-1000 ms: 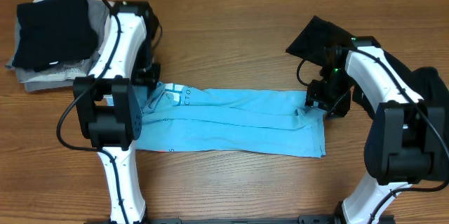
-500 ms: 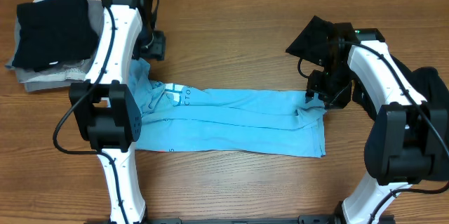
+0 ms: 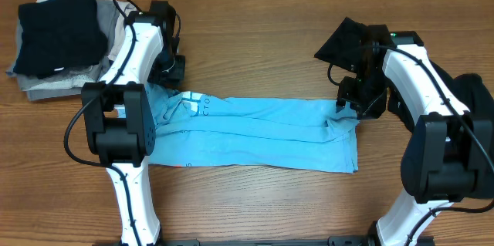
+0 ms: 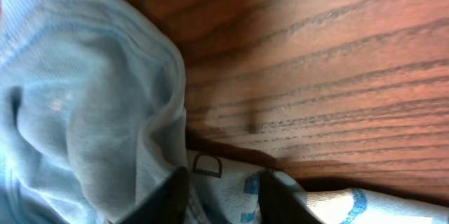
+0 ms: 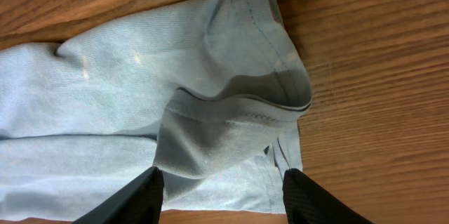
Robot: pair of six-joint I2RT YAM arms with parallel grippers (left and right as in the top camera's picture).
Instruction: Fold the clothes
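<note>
Lying across the middle of the table (image 3: 255, 38), the light blue T-shirt (image 3: 262, 134) is folded into a long band, smooth at centre, bunched at both ends. The left gripper (image 4: 221, 194) stands narrow over its print; whether it pinches cannot be told. The right gripper (image 5: 224, 197) straddles the rumpled hem, fingers wide apart. A black garment (image 3: 58, 30) sits at the far left corner.

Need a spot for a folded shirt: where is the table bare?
Two bare patches of table: the far strip beyond the light blue T-shirt, between the left arm and the black cloth by the right arm; and the near strip below the shirt, between the two arm bases. Crowded: the far left corner, under the black garment, and both shirt ends.
</note>
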